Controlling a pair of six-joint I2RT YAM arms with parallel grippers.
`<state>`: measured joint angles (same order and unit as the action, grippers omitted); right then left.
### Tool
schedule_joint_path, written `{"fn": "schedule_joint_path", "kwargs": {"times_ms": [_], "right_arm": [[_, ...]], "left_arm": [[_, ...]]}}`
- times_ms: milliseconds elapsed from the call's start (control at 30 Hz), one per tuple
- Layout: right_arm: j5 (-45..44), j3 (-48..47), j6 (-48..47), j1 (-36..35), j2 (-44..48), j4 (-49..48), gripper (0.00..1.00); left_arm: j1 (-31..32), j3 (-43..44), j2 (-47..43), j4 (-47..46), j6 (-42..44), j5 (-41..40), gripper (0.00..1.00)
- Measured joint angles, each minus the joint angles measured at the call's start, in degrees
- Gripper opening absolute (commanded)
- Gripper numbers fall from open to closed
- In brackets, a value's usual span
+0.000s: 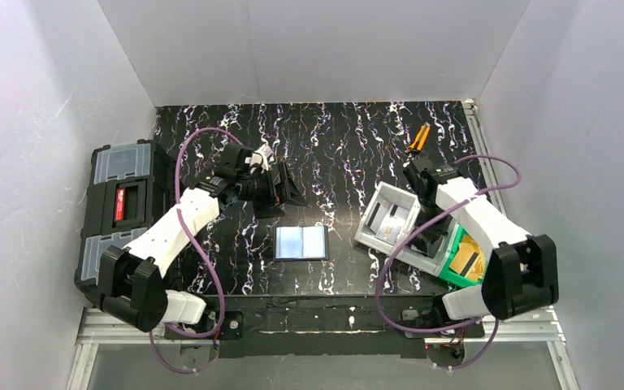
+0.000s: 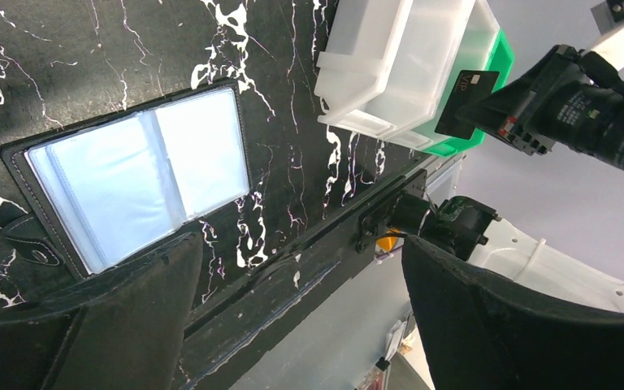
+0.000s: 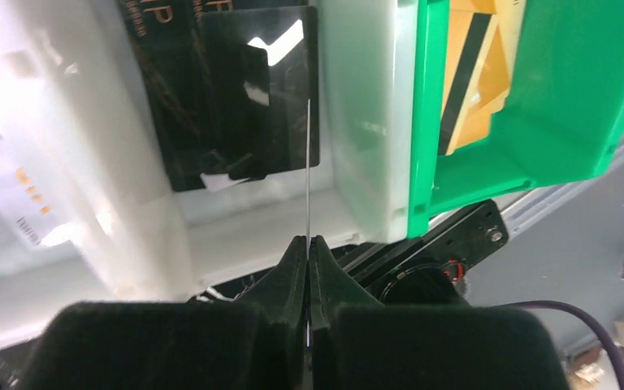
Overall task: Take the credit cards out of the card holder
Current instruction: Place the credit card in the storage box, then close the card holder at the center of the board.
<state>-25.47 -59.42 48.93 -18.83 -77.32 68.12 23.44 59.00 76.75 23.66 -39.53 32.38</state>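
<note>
Starting at the far left, we see the black toolbox standing on the left edge of the marbled table, well apart from the work. Next comes the left gripper, its jaws spread wide and holding nothing. It hangs just far and left of the card holder, which lies flat and opened out near the middle of the table, with its long axis running left to right. The holder's glossy pockets read pale and blank in the left wrist view, and through the glare we cannot tell whether a card remains in them. Further right, the right gripper is pinched tight on one long side of a dark card. Its own camera shows that card edge-on as a thin line, with the long axis running across the fingertips. The card points into the white bin, close to the wall next to the green bin. Black cards already lie in the white bin, and an orange-tan card with a dark stripe sits in the green one. We judge that the coming move depends on the white bin lying directly beyond the held card, so releasing it should drop it inside. For any return to the holder, the left arm is the nearer one.
</note>
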Motion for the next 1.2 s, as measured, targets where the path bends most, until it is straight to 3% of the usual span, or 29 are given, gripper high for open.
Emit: {"fn": "schedule_joint_path", "kwargs": {"times_ms": [167, 200, 467, 667, 867, 1200], "right_arm": [[-2.7, -0.2, -0.8, 1.2, -5.5, -0.1, 0.01], [-3.1, -0.2, -1.0, 1.3, -6.2, -0.1, 0.05], [-3.0, -2.7, -2.8, 1.6, -7.5, -0.9, 0.64], [-0.7, -5.4, -4.8, 1.6, -7.3, -1.0, 0.86], [7.9, -6.8, -7.2, 0.7, -3.1, -3.7, 0.90], [20.4, -16.1, -8.3, -14.1, -6.0, -10.9, 0.90]], "left_arm": [[0.0, 0.0, 0.0, 0.4, 0.2, 0.0, 0.93], [0.0, 0.0, 0.0, 0.4, 0.3, 0.0, 0.93], [0.0, 0.0, 0.0, 1.2, 1.0, -1.4, 0.93], [0.0, -0.8, 0.0, 2.8, 1.5, -5.3, 0.93], [0.0, -3.8, 0.1, 4.5, 1.4, -11.0, 0.89], [0.1, -11.1, 1.4, 5.3, 0.3, -18.1, 0.74]]}}
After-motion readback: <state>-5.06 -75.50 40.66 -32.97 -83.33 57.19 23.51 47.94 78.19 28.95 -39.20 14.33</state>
